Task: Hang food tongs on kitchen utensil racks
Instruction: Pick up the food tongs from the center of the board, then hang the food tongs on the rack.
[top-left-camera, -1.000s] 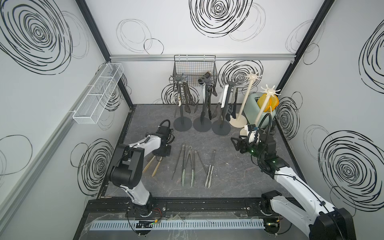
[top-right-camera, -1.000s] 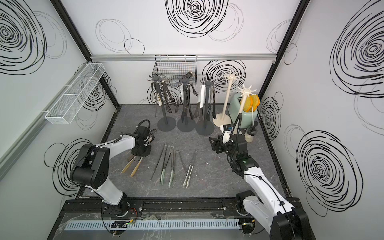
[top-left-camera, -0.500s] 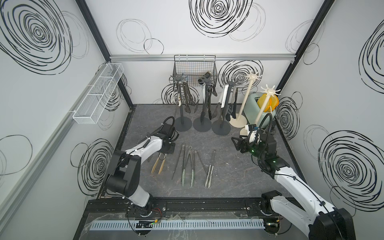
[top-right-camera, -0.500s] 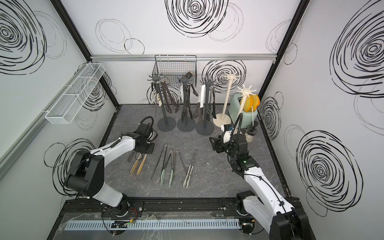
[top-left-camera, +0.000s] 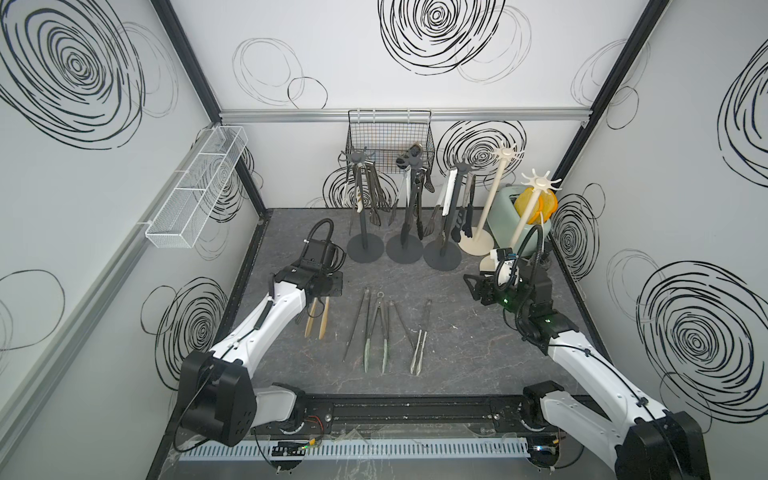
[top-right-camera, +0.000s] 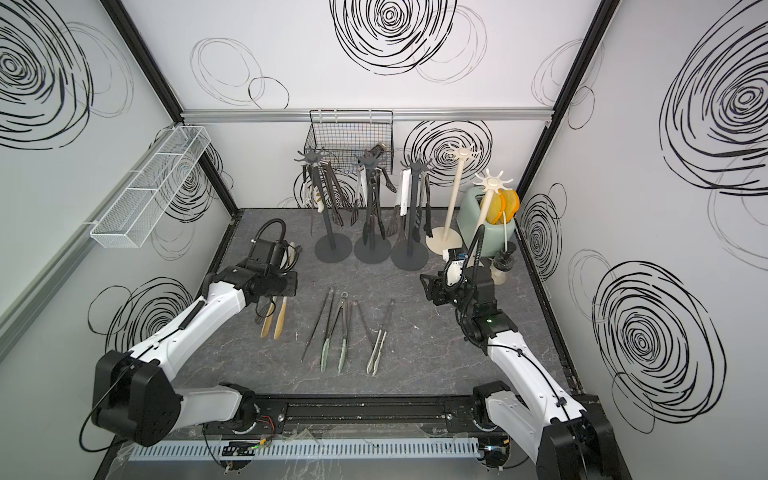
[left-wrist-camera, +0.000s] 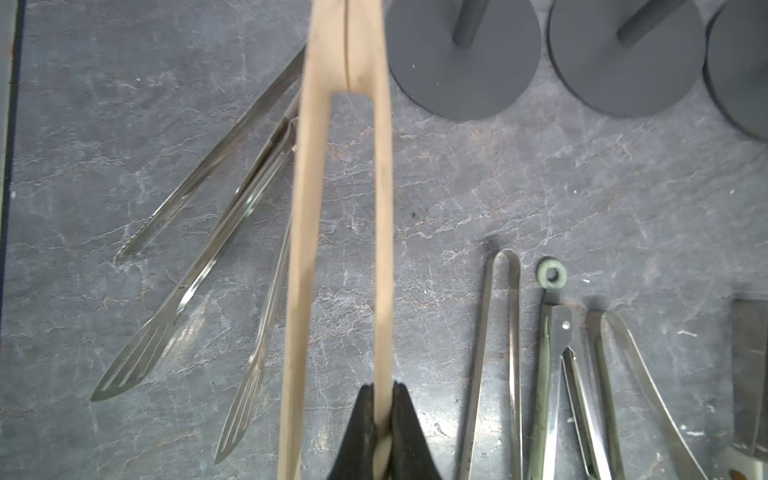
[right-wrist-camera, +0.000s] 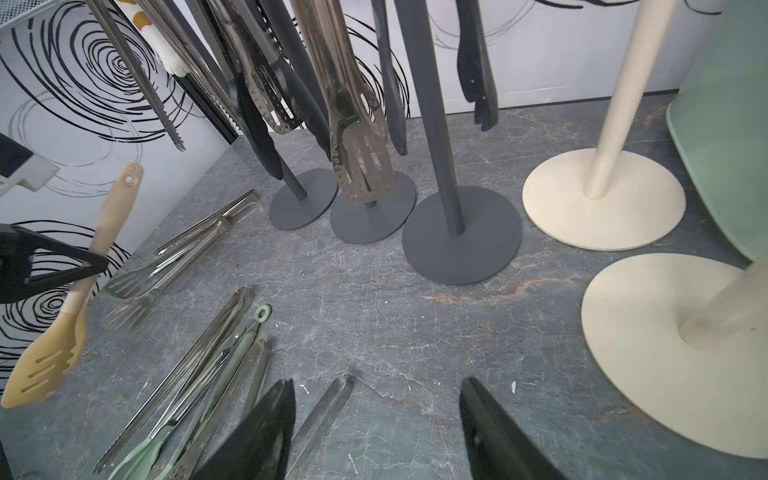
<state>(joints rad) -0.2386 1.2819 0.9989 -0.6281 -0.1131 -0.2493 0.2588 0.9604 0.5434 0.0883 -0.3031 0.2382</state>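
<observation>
Two cream racks (top-left-camera: 493, 195) stand bare at the far right. The three dark grey racks (top-left-camera: 365, 249) in the same far row, to their left, are crowded with hanging tongs, so I judge the next pair is bound for a cream one.

The left gripper (left-wrist-camera: 382, 401) is pinched tight on one arm only of the tan tongs (top-left-camera: 324, 318), partway along its length. Gripping a single arm leaves the pair sprung open. The tan tongs hang clear of the table (top-left-camera: 457, 340) at the left, tilted, with the hinge end raised toward the far racks and the slotted tips drooping toward the near side. That suits the job, since the hinge end is the part a hook must catch. It carries a small round mark, eye or rivet, I cannot tell which.

The right gripper (right-wrist-camera: 378, 392) hovers low at the right, just in front of the cream bases, jaws spread wide with nothing between them. It looks placed to steady a rack or take a handover, though that is a guess.

Several loose tongs (top-left-camera: 376, 328) lie side by side mid-table, hinge ends far and tips near, each ready for a similar pick. Two more steel pairs (left-wrist-camera: 199, 266) lie fanned at the left, below the lifted pair.
</observation>
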